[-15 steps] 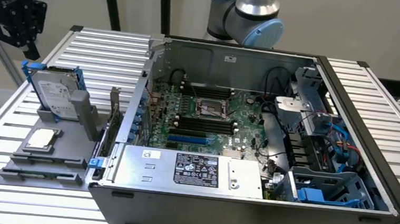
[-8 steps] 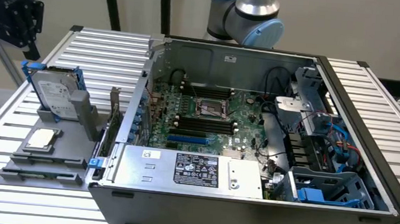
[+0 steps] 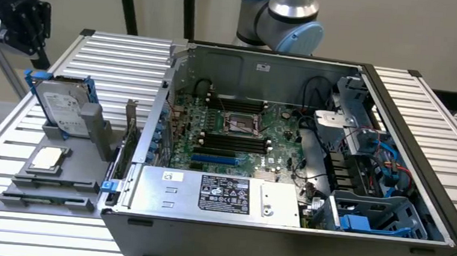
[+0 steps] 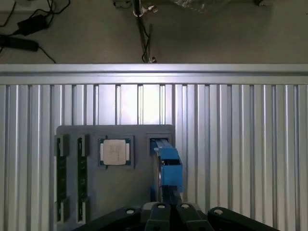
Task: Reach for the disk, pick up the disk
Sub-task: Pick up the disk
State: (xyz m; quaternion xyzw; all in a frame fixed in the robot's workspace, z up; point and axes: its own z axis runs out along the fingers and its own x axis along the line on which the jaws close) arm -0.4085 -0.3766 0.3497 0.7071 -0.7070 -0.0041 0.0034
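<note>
The disk (image 3: 63, 107) stands on edge in a grey holder (image 3: 73, 171) at the exterior view's left. It is a silver drive with a white label in a blue carrier. My black gripper (image 3: 33, 45) hangs above it and a little further toward the exterior view's left, apart from it. In the wrist view I look straight down on the carrier's blue top edge (image 4: 168, 166). There the gripper (image 4: 171, 209) has its fingers drawn together, shut, with nothing between them.
A small square silver chip (image 4: 114, 152) lies in the holder beside the disk, with two long dark slots (image 4: 61, 178) further along. An open computer case (image 3: 291, 150) fills the slatted aluminium table (image 3: 121, 54) at the exterior view's right. Cables lie on the floor past the table edge (image 4: 154, 70).
</note>
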